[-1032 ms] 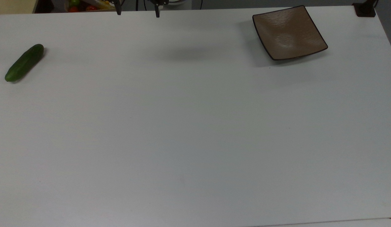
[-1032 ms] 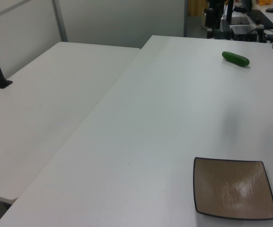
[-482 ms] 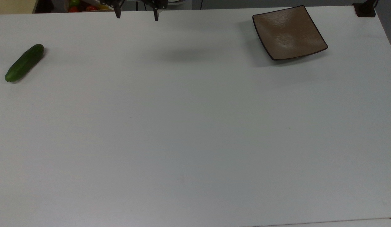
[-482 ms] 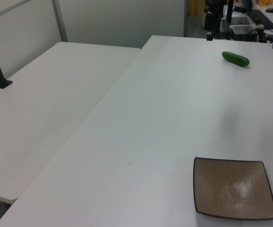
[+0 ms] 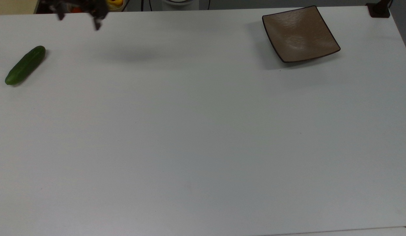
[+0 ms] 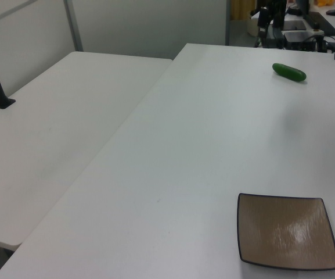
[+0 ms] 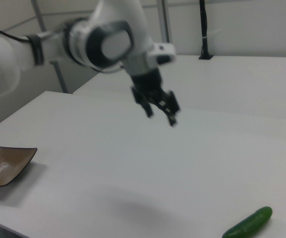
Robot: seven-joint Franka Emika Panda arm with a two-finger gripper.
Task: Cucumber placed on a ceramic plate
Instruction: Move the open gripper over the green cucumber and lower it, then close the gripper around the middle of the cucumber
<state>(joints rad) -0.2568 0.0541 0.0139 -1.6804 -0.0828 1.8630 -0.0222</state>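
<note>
- High above the desk (image 5: 203,137), the gripper (image 7: 160,110) is seen with its fingers spread wide and nothing held between them; in the top view it (image 5: 79,19) sits at the upper edge, left of centre.
- The cucumber (image 5: 25,65) is found lying flat on the desk near the top view's left edge, slanted, well apart from the gripper (and untouched).
- The ceramic plate (image 5: 330,41) is set at the top view's upper right, bare, far from the cucumber (image 7: 248,224).
- The step in hand is judged to be the approach: the fingers should be aligned across the cucumber's short width, centred over its middle, and lowered straight so it is not rolled.
</note>
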